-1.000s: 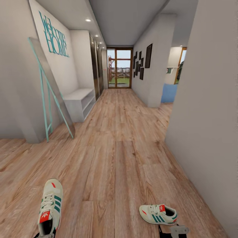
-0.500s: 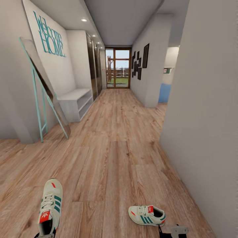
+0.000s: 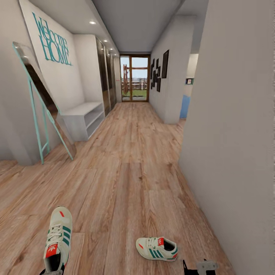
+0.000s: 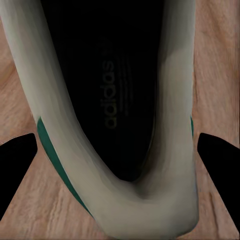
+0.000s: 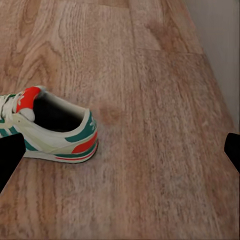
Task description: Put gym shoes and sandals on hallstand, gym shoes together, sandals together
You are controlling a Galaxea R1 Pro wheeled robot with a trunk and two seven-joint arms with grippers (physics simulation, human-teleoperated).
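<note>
One gym shoe (image 3: 58, 240), cream with green stripes and a red tongue label, hangs toe-forward at the lower left of the head view. My left gripper (image 3: 51, 272) is shut on its heel. In the left wrist view the shoe's dark opening (image 4: 115, 100) fills the space between the black fingertips (image 4: 17, 170). The other gym shoe (image 3: 156, 249) lies on its sole on the corridor floor (image 3: 130, 172), just left of my right gripper (image 3: 198, 267). That gripper (image 5: 120, 150) is open and empty, with the shoe's heel (image 5: 65, 132) ahead of it. The hallstand (image 3: 82, 118) stands along the left wall further down. The sandals are out of view.
A teal-framed mirror (image 3: 42, 110) leans on the left wall before the hallstand. A grey wall (image 3: 236, 152) runs close along my right side. Dark wardrobe doors (image 3: 105, 80) follow the hallstand, and a glass door (image 3: 133, 78) closes the far end.
The camera has moved: the hallstand, mirror and floor shoe have slid left in the picture. The shoe in my left gripper keeps its place in the view.
</note>
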